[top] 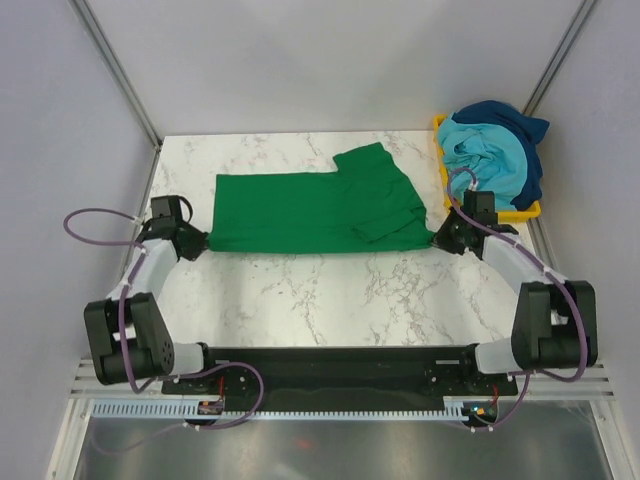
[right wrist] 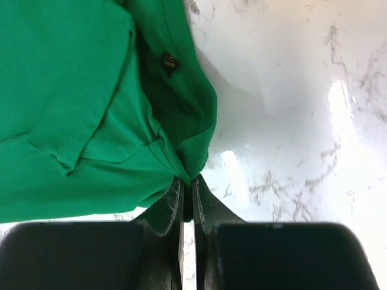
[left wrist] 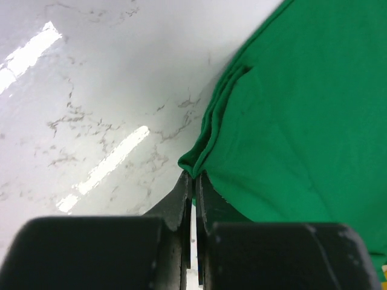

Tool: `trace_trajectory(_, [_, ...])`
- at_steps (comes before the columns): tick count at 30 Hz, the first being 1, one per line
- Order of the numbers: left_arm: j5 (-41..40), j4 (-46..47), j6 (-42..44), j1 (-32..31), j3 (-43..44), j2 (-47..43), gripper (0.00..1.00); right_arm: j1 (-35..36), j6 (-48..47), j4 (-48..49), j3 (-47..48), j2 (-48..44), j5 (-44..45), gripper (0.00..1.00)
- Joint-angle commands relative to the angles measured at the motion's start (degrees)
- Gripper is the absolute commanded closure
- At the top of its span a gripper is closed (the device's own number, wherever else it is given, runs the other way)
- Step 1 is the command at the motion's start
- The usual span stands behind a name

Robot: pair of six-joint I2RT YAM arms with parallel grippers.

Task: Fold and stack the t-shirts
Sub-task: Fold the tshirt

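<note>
Grip: left pincer pinches near-left corner of bright green soft cloth t-shirt | right pincer pinches near-right corner | shirt lies spread on white marbled surface | likely reason: both corners held to drag the shirt toward the robot

Bright glare streaks the tabletop; left tool looks blurred.
</note>
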Motion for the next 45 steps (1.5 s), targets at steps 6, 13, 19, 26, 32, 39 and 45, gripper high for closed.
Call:
trace_trajectory(6, [-0.68, -9.05, 1.42, 2.3, -6.3, -16.41, 0.98, -0.27, 2.31, -9.01, -6.96, -14.37, 4.31, 0.96])
trace_trajectory(13, [1.33, -16.52, -2.27, 3.62, -11.13, -29.26, 0.83, -0.27, 7.75, -13.32, -15.57, -28.25, 2.82, 0.72])
trace_trajectory(19, [4.94, -21.96, -3.42, 3.62, -10.97, -36.48, 0.0, -0.27, 9.96, -17.01, -18.05, -37.3, 2.29, 0.15])
trace_trajectory(26, [6.78, -22.95, 8.14, 3.62, 2.55, -31.84, 0.0, 0.08, 3.39, -15.36, -5.07, -33.73, -0.43, 0.08])
trace_trajectory(32, [9.94, -21.63, 18.88, 3.62, 4.51, -28.48, 0.04, 9.99, -3.92, -13.5, 17.93, -10.02, 5.45, 0.06])
trace_trajectory(39, [9.33, -17.41, 20.13, 3.36, 1.08, -29.19, 0.04, 13.35, -10.6, -15.25, 48.63, 23.0, 11.77, 0.07])
trace_trajectory(45, [10.65, -16.79, 20.05, 2.92, 0.55, -26.99, 0.06, 13.88, -14.47, -17.81, 73.34, 45.43, 19.34, 0.1])
